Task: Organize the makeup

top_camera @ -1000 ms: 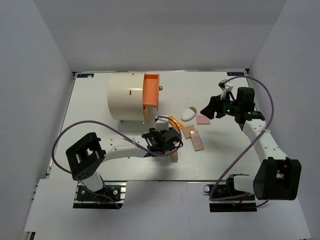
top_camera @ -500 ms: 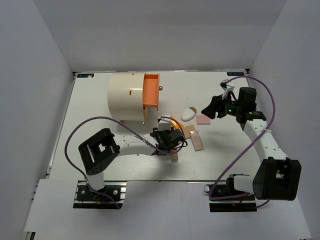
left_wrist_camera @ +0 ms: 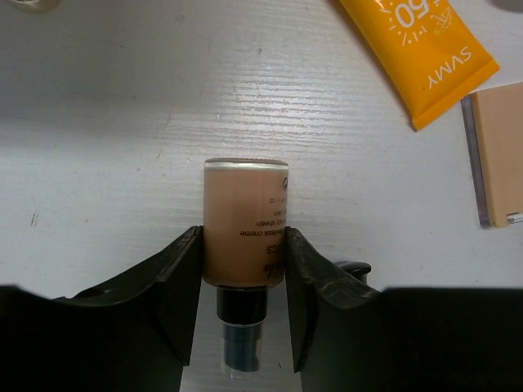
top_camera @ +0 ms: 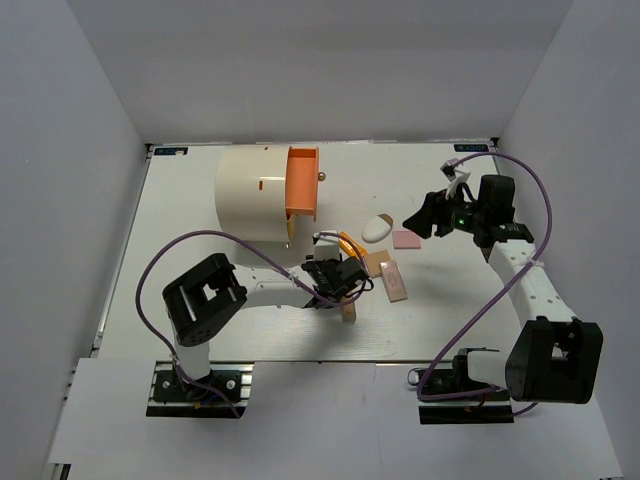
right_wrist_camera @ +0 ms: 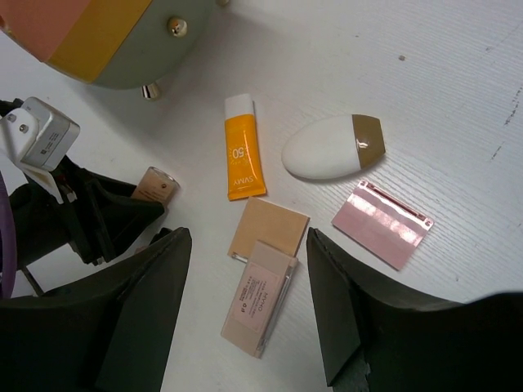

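Observation:
My left gripper (top_camera: 338, 278) (left_wrist_camera: 243, 235) is shut on a tan tube (left_wrist_camera: 243, 200) with a dark pump cap, low over the table; the tube's end also shows in the right wrist view (right_wrist_camera: 155, 184). Just past it lie an orange-and-white tube (top_camera: 350, 245) (right_wrist_camera: 243, 147), a beige square (top_camera: 377, 262) (right_wrist_camera: 268, 229) and a beige rectangular piece (top_camera: 395, 282) (right_wrist_camera: 260, 306). A white oval compact (top_camera: 376, 228) (right_wrist_camera: 333, 147) and a pink square (top_camera: 406, 239) (right_wrist_camera: 382, 222) lie further right. My right gripper (top_camera: 412, 222) (right_wrist_camera: 247, 237) is open and empty, raised above them.
The large cream cylinder (top_camera: 255, 195) with an orange front (top_camera: 302, 185) and gold knobs stands at the back left. The tan tube shows on the near side of my left gripper. Purple cables loop round both arms.
My left arm's rear links have swung to the right and its gripper has edged slightly right, now closed on the tan tube. My right gripper has hardly moved.

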Available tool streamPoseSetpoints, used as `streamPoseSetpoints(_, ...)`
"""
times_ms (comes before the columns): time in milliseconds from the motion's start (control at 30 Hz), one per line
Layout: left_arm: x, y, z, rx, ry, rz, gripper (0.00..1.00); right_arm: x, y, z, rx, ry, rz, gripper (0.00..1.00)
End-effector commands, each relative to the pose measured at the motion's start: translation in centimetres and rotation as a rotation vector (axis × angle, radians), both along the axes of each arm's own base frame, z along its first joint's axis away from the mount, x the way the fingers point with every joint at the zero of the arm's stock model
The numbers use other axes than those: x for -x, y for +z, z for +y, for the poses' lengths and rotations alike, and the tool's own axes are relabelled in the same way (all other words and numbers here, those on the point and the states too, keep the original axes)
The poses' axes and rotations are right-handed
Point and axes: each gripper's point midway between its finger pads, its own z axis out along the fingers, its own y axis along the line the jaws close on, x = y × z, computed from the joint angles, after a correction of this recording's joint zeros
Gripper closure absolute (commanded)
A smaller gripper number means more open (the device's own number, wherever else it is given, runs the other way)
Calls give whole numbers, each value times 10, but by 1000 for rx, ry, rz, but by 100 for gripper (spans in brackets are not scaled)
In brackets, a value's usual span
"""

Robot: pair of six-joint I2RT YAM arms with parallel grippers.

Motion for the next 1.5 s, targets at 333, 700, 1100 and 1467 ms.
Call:
streamPoseSetpoints(333, 17, 104, -39, 137, -215, -104, 94, 0, 13, -8, -29, -5, -49, 38)
streamPoseSetpoints(700, 24, 242, -45, 322, -293, -287, 97, 2, 16, -7, -36, -5, -50, 39)
streamPoseSetpoints(1100, -19, 368, 21, 267, -82, -598, 97, 3, 18, -7, -41, -1, -51, 39)
streamPoseSetpoints(1467, -95, 366, 56, 118, 41, -604, 96, 4, 19, -5, -48, 5, -51, 40)
